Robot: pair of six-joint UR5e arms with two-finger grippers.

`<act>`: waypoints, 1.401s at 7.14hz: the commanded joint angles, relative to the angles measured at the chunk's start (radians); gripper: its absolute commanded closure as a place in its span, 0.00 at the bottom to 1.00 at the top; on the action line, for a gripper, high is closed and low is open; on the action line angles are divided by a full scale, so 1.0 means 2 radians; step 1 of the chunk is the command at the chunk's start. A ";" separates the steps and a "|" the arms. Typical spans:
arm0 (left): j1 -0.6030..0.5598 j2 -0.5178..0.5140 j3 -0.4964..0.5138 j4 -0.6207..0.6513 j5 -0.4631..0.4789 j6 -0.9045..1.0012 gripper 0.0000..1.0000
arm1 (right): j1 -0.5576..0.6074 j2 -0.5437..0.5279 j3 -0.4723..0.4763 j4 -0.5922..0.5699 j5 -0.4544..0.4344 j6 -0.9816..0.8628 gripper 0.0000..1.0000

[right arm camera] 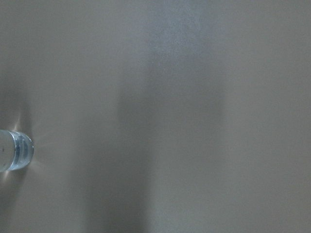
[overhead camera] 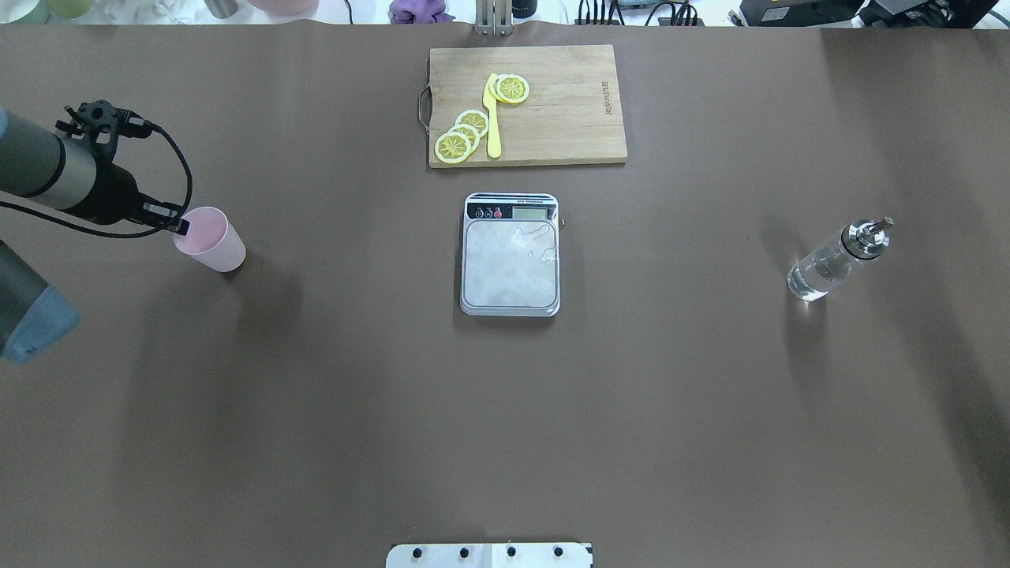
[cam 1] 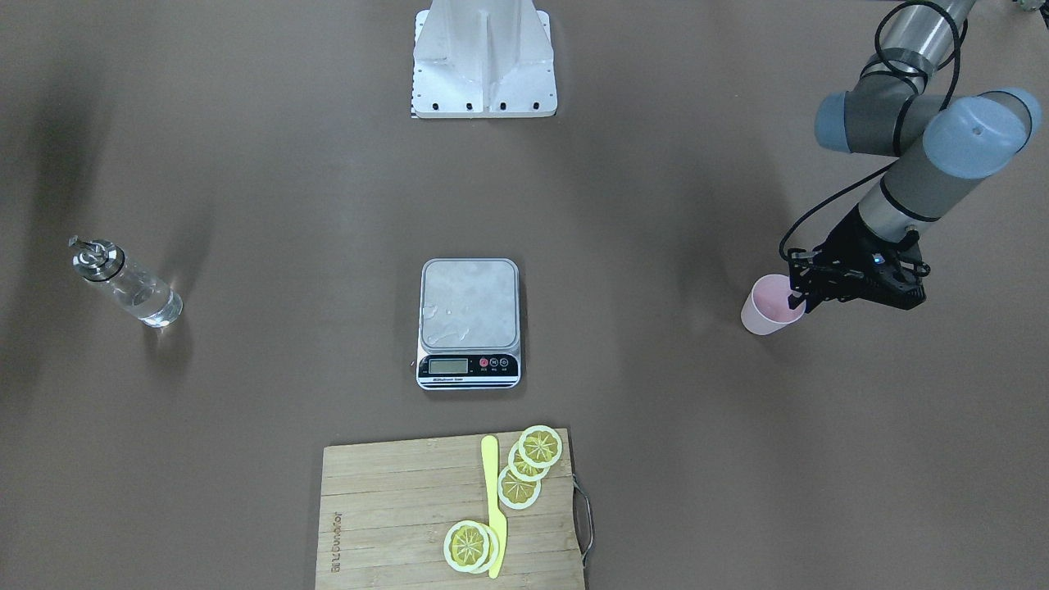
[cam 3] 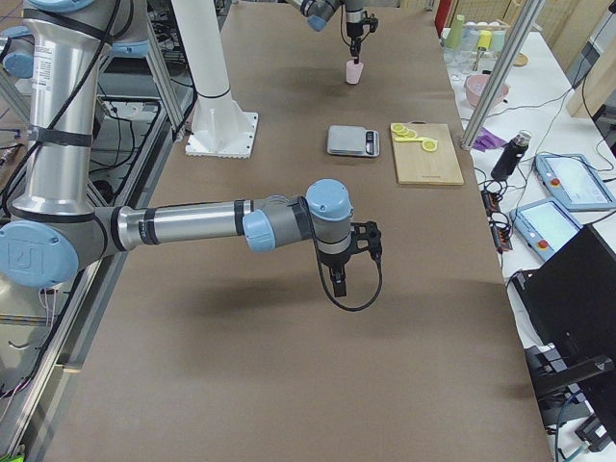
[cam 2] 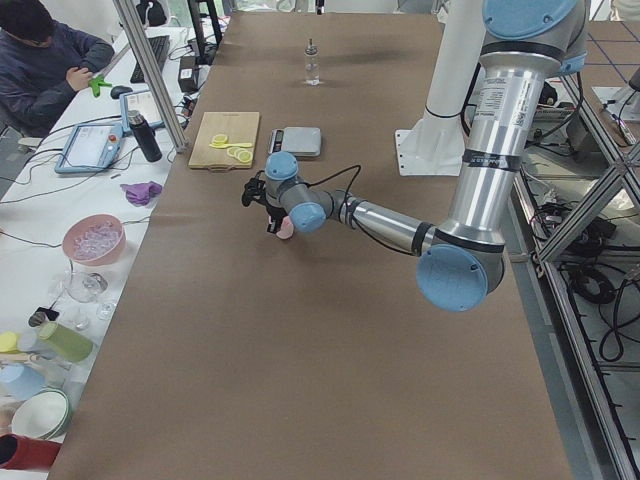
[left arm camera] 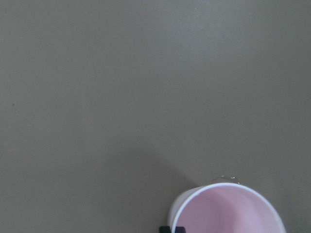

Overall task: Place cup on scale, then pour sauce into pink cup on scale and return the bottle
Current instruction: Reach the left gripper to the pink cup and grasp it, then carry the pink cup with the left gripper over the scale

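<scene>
The left arm (cam 1: 918, 184) reaches out with its wrist bent down, the left pincer (cam 1: 796, 293) pointing downward, closed on the cup's rim. The right arm (cam 3: 192, 223) stretches level, the right pincer (cam 3: 338, 282) hanging down, state unclear.

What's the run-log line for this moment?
left gripper: closed on cup rim | cup: off scale | bottle: upright, untouched | right gripper: hovering, away from bottle
</scene>
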 commanded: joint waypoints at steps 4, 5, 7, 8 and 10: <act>0.011 -0.073 -0.019 0.009 -0.004 -0.138 1.00 | 0.000 0.000 0.000 0.000 0.000 0.000 0.00; 0.030 -0.092 -0.019 0.027 0.002 -0.159 1.00 | 0.000 0.001 0.000 0.000 0.000 0.000 0.00; 0.063 -0.146 -0.025 0.096 0.057 -0.179 1.00 | 0.000 0.001 0.001 0.000 0.000 0.000 0.00; 0.076 -0.165 -0.023 0.100 0.058 -0.208 1.00 | -0.001 0.002 0.001 0.000 0.000 0.000 0.00; 0.092 -0.187 -0.023 0.107 0.072 -0.228 1.00 | -0.001 0.002 0.000 0.000 0.000 0.000 0.00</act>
